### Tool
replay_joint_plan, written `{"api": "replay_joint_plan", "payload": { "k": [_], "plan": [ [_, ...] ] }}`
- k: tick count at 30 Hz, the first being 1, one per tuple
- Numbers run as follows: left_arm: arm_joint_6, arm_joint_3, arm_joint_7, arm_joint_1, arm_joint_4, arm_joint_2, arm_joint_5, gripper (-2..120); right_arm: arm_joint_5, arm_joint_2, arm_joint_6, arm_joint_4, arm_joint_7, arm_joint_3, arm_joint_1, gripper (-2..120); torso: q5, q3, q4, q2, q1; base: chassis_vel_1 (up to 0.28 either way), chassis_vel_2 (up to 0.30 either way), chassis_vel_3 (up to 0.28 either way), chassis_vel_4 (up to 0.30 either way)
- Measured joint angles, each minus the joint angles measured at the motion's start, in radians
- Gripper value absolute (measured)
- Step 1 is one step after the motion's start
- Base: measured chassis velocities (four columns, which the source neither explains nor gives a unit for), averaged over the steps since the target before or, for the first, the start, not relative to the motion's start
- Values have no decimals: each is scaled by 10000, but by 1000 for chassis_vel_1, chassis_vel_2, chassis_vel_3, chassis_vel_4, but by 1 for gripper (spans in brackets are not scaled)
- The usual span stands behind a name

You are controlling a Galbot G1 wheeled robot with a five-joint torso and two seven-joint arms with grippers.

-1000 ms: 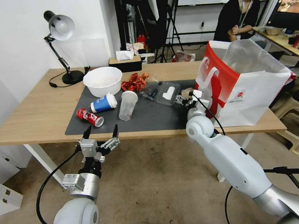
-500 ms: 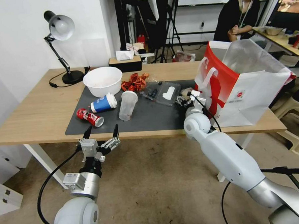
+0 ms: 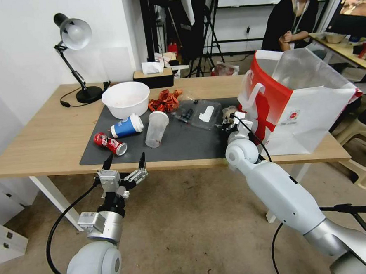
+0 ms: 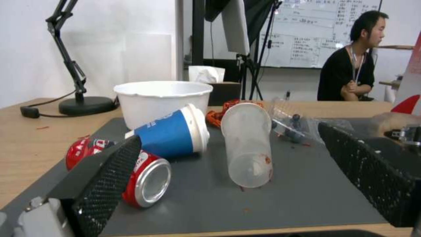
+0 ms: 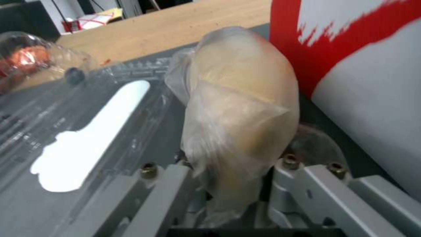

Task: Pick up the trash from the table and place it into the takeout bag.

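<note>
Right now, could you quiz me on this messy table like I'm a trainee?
1. True or false: the red soda can lies on its side.
2. Which claw grips the small beige lump: A left, B right?
3. What tall thing stands beside the right claw?

Key: 1 true. 2 B; the left claw hangs open short of the table. 3 the takeout bag.
</note>
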Motion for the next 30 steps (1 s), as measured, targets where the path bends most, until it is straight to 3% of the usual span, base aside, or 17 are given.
{"api": "replay_joint_plan", "payload": {
  "k": [3, 9, 15, 19, 26, 30],
  "plan": [
    [-2, 2, 4, 25, -26, -12, 2, 100, 27, -63, 233, 235, -247, 16, -9, 6, 0, 0, 0, -1, 0, 0, 0, 0, 0],
    [-4, 8, 7, 32, -43, -27, 14, 100, 142, -242, 554, 882, -641, 87, -58, 6, 0, 0, 1, 0, 0, 0, 0, 0, 0],
    [-5, 73, 23, 27, -60, -55, 33, 100, 478, -620, 1543, 1602, -2173, 90, -104, 6, 0, 0, 0, 0, 0, 0, 0, 0, 0],
    [-8, 89, 28, 26, -68, -59, 35, 100, 630, -683, 1764, 1773, -2576, 60, -113, 6, 0, 0, 0, -1, 0, 0, 0, 0, 0],
    [-43, 80, 33, 62, -84, -57, 42, 100, 682, -814, 2772, 2036, -4614, -331, 61, 6, -1, 0, 0, -1, 1, 0, 0, 0, 0],
    [-44, 76, 33, 65, -96, -73, 49, 100, 645, -814, 2925, 2089, -4992, -479, 231, 6, 0, 0, 2, -1, 0, 0, 0, 0, 0]
  ]
}}
